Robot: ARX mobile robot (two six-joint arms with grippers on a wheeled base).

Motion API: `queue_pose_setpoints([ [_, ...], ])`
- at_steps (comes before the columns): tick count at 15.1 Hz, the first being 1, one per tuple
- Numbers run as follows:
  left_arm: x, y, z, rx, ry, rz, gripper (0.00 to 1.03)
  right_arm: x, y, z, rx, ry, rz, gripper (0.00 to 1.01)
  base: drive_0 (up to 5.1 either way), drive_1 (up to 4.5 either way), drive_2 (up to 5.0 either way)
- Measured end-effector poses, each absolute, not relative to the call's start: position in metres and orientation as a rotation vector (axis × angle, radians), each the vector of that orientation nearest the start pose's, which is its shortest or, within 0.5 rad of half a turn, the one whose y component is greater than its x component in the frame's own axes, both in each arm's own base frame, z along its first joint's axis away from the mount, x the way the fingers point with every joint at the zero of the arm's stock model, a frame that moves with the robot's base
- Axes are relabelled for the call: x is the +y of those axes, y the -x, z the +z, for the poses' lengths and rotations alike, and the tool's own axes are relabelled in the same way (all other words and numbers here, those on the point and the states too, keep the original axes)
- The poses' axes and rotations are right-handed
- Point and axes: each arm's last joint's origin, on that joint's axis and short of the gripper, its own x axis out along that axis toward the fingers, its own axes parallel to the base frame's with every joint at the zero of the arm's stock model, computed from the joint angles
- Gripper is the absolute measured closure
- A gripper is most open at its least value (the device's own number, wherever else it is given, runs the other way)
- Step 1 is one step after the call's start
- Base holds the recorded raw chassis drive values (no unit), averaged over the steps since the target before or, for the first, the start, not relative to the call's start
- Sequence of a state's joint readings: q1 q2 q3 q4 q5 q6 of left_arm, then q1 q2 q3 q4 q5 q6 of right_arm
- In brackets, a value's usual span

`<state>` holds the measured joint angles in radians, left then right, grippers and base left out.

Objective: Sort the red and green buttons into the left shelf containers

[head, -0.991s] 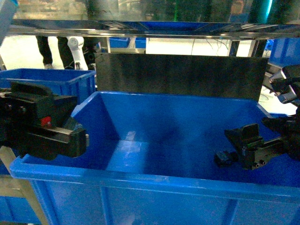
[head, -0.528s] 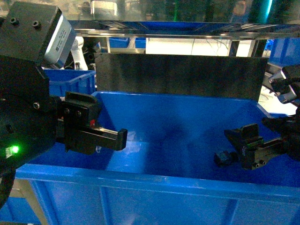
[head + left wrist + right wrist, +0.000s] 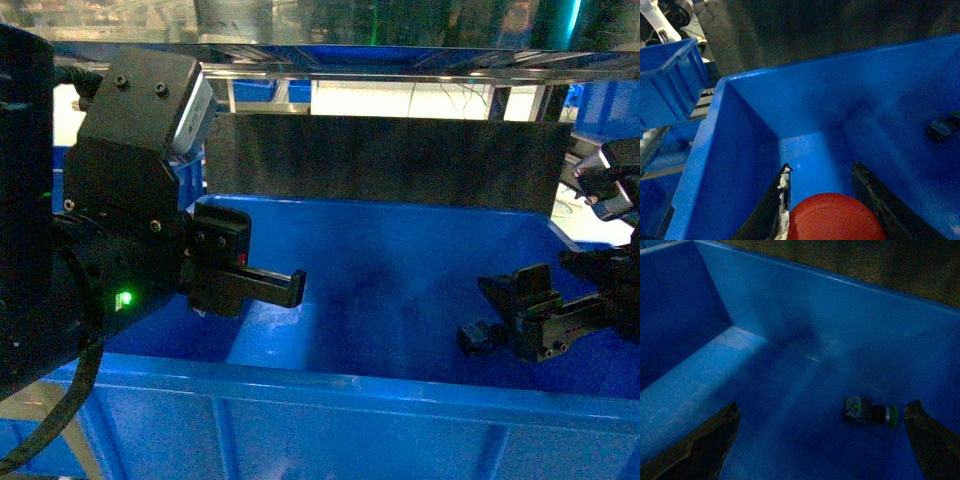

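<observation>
Blue bin (image 3: 330, 385) is entered by both claws: the red button (image 3: 835, 217) is pinched by the left claw (image 3: 822, 200); the right claw (image 3: 822, 440) is spread above the green button (image 3: 870, 412) on the floor.

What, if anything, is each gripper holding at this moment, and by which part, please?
The left gripper holds the red button, its fingers either side of the round cap. The right gripper is open and empty; the green button lies in the blue bin.
</observation>
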<state>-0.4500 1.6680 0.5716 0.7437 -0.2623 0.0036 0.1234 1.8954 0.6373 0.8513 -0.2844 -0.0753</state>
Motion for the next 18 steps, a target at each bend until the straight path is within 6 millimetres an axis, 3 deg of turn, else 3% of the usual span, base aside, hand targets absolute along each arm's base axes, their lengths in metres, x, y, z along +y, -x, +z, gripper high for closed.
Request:
queue_pose_setpoints([
  [13, -0.147, -0.302, 0.127, 0.363, -0.183, -0.189, 0.72, 0.048, -0.321, 0.101, 0.393, 0.04, 0.418, 0.03, 0.0, 0.0, 0.0],
  [18, -0.148, -0.303, 0.128, 0.357, -0.182, -0.186, 0.17, 0.048, -0.321, 0.101, 0.392, 0.041, 0.417, 0.03, 0.0, 0.0, 0.0],
])
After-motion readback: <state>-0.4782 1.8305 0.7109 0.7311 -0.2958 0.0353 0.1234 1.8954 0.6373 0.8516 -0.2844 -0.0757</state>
